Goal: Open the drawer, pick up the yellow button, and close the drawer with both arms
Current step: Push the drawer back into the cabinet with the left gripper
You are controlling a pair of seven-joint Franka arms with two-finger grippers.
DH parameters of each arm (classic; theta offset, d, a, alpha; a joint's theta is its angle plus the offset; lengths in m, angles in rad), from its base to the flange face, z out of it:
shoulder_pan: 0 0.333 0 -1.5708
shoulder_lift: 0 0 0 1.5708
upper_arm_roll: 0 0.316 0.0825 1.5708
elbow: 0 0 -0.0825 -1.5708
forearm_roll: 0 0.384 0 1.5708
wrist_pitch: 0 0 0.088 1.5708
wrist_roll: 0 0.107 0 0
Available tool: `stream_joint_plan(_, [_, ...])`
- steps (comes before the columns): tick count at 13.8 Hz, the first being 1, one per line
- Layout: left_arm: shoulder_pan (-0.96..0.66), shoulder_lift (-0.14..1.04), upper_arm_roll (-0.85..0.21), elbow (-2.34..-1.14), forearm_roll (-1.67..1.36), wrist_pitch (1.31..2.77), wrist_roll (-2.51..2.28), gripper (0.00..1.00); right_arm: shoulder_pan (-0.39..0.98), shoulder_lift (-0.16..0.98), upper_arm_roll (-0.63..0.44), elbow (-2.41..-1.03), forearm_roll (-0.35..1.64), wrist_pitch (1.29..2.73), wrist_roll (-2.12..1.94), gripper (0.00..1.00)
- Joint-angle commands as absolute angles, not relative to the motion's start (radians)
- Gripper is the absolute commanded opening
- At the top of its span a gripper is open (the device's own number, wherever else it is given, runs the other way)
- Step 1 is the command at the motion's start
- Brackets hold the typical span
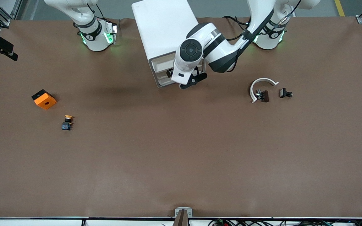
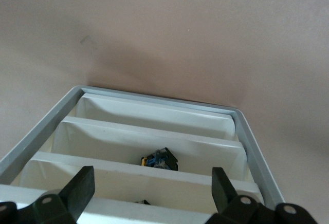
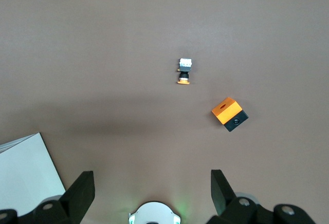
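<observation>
Clock directions: read on the front view from the table (image 1: 181, 163) centre, 12 toward the arm bases.

- Cabinet (image 1: 165, 28): at 12, between the two bases, slat fronts facing 6.
- Drawer (image 1: 162, 62): highest of the four slat fronts. Cannot tell from either view whether it is pulled out.
- Left arm (image 1: 190, 50): reaches from its base to the cabinet front, wrist over the upper slats.
- Left gripper (image 2: 152, 180): fingers (image 2: 79, 185) spread wide, nothing between them, just above the slat fronts and looking down along them. Contact with a slat cannot be judged.
- Left wrist view also shows a small dark blue and yellow part (image 2: 159, 160) lying in a pocket between two slats. Which drawer holds it is unclear.
- Button (image 1: 67, 122): on the bare table at about 9, toward the right arm's end, well apart from the cabinet. It lies on its side with the orange cap pointing toward 12. Neither gripper touches it.
- Orange block (image 1: 44, 99): at 11 from the button, near it but not touching.
- Right gripper (image 3: 152, 183): waits high over the table by its own base. Fingers released and spread, empty. Its wrist view takes in button, block and a cabinet corner.
- White arc (image 1: 262, 84) with black-brown parts: at about 2. A small black part (image 1: 285, 93) lies just beside it at its 3.
</observation>
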State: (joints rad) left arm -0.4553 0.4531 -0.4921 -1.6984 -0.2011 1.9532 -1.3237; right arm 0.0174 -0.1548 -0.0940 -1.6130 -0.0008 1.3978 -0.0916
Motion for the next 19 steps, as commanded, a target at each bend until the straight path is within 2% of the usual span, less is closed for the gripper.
stream_joint_plan(1, [-0.465, 0.469, -0.497, -1.680, -0.282, 1.942, -1.351, 1.00, 0.014, -0.236, -0.092, -1.706, -0.014, 1.439, -0.095, 1.00])
stream_joint_plan(13, [-0.448, 0.502, -0.492, -1.675, -0.379, 1.941, -1.384, 1.00, -0.026, -0.235, -0.084, -1.706, -0.006, 1.450, -0.095, 1.00])
stream_joint_plan(16, [-0.396, 0.488, -0.480, -1.603, -0.354, 1.843, -1.375, 1.00, -0.026, -0.235, -0.086, -1.706, -0.005, 1.453, -0.095, 1.00])
stream_joint_plan(19, [-0.351, 0.434, -0.476, -1.514, -0.175, 1.706, -1.377, 1.00, -0.025, -0.235, -0.086, -1.704, -0.002, 1.454, -0.095, 1.00])
